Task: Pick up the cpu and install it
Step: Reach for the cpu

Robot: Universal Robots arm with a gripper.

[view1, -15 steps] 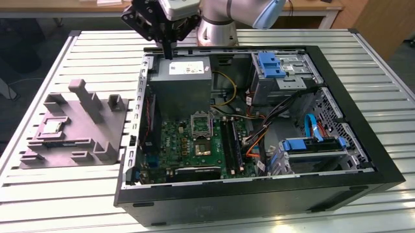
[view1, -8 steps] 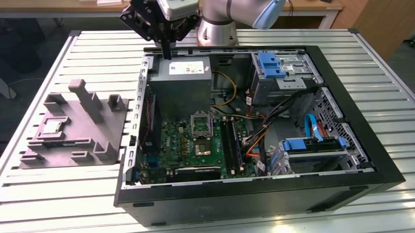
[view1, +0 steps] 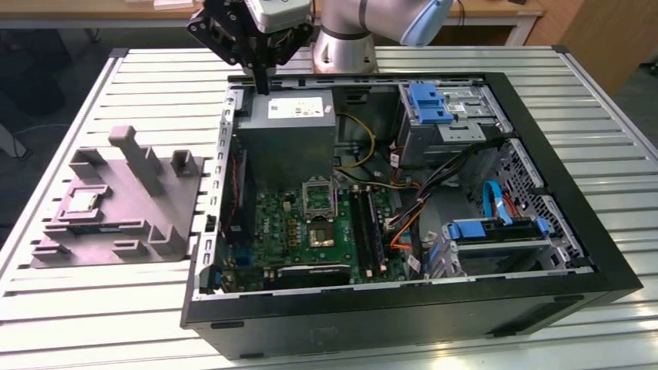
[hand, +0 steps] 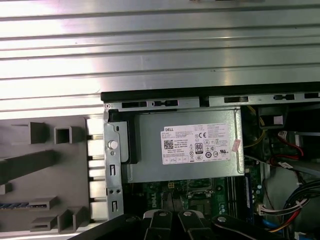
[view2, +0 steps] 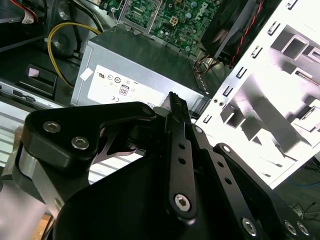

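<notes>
So here's where I'm at. My gripper point(view1: 263, 85) hangs over the back edge of the open computer case point(view1: 411, 324), fingers pointing straight down. It's right above the corner of the big grey power supply box point(view1: 286, 135) on the exterior view's left. Jaws are closed against each other with nothing in them. In the exterior view they read as one thin dark bar, and in the second wrist view the ribbed fingertip point(view2: 175, 105) sits tight against its mate. Just above the box, not touching it as far as I can tell.

The cpu point(view1: 82, 203) is well away from me. It's lying flat in the grey tray point(view1: 154, 227), which sits on the slatted metal table point(view1: 103, 308) just beside the case, on the exterior view's left. The chip is a small flat square, pale silvery-grey on top, a bit brighter than the dull grey plastic round it. It sits in a square pocket on the side of the tray away from the case, and looks tiny next to the tray's upright posts point(view1: 139, 154).

Inside the case, the green motherboard point(view1: 308, 227) lies nearer the camera than the power supply box in the exterior view. Its metal-framed socket point(view1: 319, 196) is just beside the box. In the first wrist view I'm looking down on the box's white label point(hand: 197, 144), with the tray point(hand: 55, 165) on the other side of the case wall. A yellow cable point(view1: 360, 142) loops beside the box.
</notes>
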